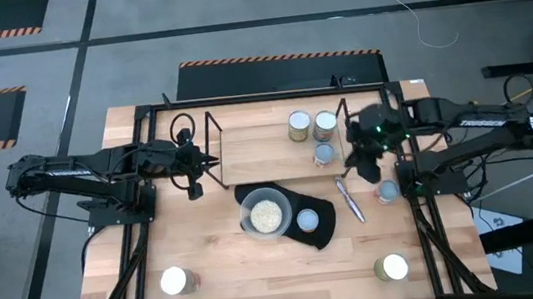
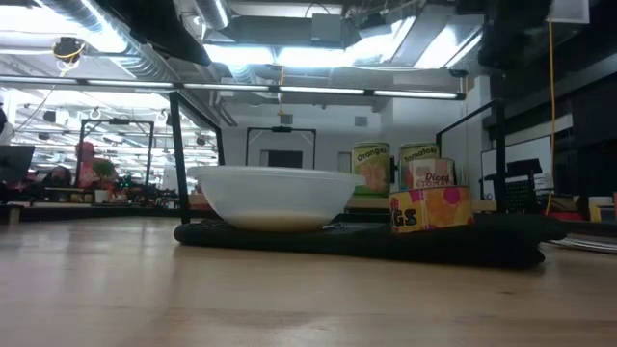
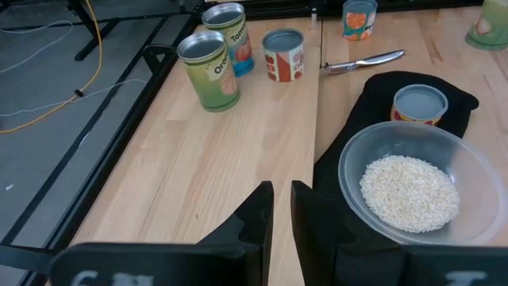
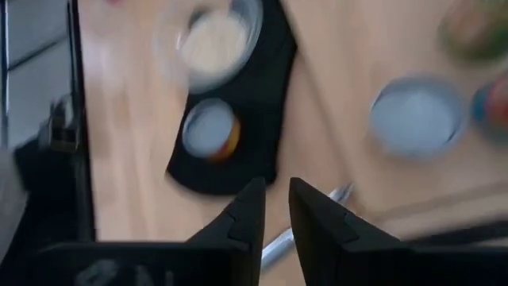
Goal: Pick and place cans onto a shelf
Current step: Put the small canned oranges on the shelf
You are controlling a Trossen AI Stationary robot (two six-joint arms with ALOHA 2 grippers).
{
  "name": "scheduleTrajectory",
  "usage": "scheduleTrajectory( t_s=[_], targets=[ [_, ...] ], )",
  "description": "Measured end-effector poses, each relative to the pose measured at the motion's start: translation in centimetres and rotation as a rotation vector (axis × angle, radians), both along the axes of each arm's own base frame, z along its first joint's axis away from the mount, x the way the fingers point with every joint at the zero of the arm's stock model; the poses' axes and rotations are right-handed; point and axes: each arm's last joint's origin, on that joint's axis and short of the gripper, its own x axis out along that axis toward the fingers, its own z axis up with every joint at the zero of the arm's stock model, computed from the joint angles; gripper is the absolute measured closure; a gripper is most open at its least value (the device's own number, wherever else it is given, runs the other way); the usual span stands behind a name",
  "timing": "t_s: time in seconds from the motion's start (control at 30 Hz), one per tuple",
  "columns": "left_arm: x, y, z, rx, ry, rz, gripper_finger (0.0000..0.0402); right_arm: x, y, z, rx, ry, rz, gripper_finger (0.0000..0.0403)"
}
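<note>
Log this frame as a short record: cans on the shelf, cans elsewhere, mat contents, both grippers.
shelf: three cans at its right end
mat: bowl of grains, one can
other cans: one at right edge, two near front
left gripper: nearly shut, empty, over the shelf's left end
right gripper: nearly shut, empty, by the metal tool

In the right wrist view everything was smeared: the clear round bowl of pale grains [image 4: 213,41] lost its upper rim to the picture's edge, and the label of the small tin on the black mat [image 4: 208,129] could not be read. A green blur [image 4: 476,30] at the corner was unidentifiable. In the low view, the white bowl [image 2: 275,196] hid the lower part of the thin black rod shelf [image 2: 280,135], and the short yellow-labelled can [image 2: 431,209] covered the base of the small diced can behind it.
</note>
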Motion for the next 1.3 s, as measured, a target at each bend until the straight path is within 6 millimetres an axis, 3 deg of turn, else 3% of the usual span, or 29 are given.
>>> scheduleTrajectory(
  t_s=[0.27,0.53,0.83,1.3],
  targets=[
    [0.0,0.0,0.0,-0.001,0.0,0.0,0.0361,-1.5,4.1,-1.5,0.046,0.199,0.034,0.0338],
    [0.0,0.0,0.0,-0.015,-0.004,0.008,0.0361,-3.4,6.5,-6.6,0.021,0.418,0.001,0.0338],
    [0.0,0.0,0.0,-0.017,-0.005,0.009,0.0361,-5.1,6.6,-10.9,-0.027,0.576,-0.039,0.0338],
    [0.0,0.0,0.0,-0.017,-0.005,0.009,0.0361,-5.5,6.3,-12.7,-0.083,0.585,-0.06,0.0338]
  ],
)
